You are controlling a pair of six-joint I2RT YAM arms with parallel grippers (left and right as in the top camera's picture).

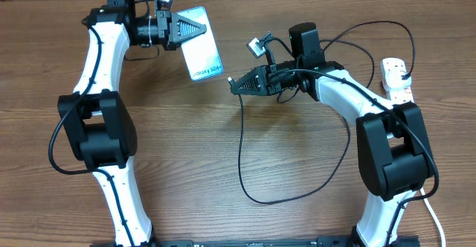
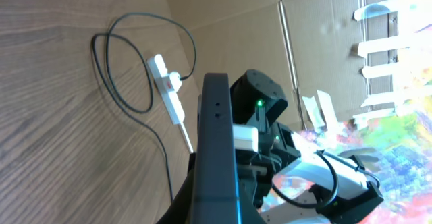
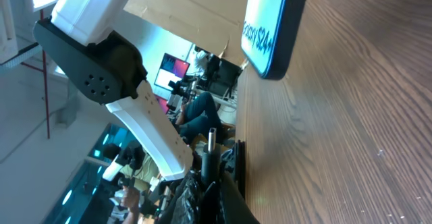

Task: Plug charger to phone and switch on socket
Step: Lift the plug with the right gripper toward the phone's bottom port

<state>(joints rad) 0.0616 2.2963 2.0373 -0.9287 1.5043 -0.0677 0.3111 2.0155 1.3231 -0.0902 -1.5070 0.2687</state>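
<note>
My left gripper (image 1: 192, 31) is shut on the phone (image 1: 201, 45), a slim phone with a light-blue screen and dark text at its lower end, held up off the table. In the left wrist view I see the phone edge-on (image 2: 216, 150). My right gripper (image 1: 239, 83) is shut on the plug tip of the charger (image 1: 242, 150), a thin black cable looping over the table. The tip (image 3: 211, 140) points toward the phone's lower end (image 3: 273, 28), with a gap between them. The socket (image 1: 396, 78), a white power strip, lies at the far right, also in the left wrist view (image 2: 167, 89).
The charger cable loops across the wooden table (image 1: 297, 165) between the arms and runs back to the socket. A cardboard wall (image 2: 270, 28) stands behind the table. The socket's white cord (image 1: 435, 217) runs down the right edge.
</note>
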